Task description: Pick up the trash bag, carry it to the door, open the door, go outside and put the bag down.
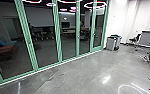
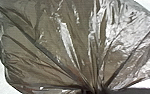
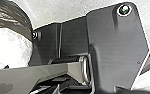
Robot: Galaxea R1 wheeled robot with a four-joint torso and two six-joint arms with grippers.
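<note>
Glass wall (image 1: 57, 30) stands ahead, leftward. Bag (image 2: 58, 42) fans out from left gripper (image 2: 92, 91), the nearer one, apparently clamped on its gathered neck. Right gripper: state cannot be told.

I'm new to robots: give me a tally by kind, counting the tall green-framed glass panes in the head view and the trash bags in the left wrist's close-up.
Glass panes: 5
Trash bag: 1
Total: 6
</note>
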